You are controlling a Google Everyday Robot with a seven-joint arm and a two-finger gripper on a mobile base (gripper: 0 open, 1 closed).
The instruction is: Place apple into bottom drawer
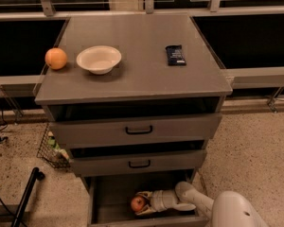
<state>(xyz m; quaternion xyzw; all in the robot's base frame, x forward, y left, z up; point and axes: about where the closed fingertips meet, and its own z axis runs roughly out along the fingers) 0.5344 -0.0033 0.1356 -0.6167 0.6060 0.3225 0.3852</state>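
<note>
The bottom drawer (100,207) of the grey cabinet is pulled open at the lower edge of the camera view, showing its dark inside. The small red apple (138,203) with yellowish patches sits inside it, between the fingers of my gripper (141,204). The gripper reaches in from the right, its pale arm (194,200) bending over the drawer's right side. The apple is low in the drawer; I cannot tell whether it rests on the drawer floor.
On the cabinet top (137,74) stand an orange (56,58), a white bowl (99,59) and a dark snack bar (175,55). The two upper drawers (139,130) with black handles stand slightly open. A wire basket (51,150) and a black pole (24,196) are at the left.
</note>
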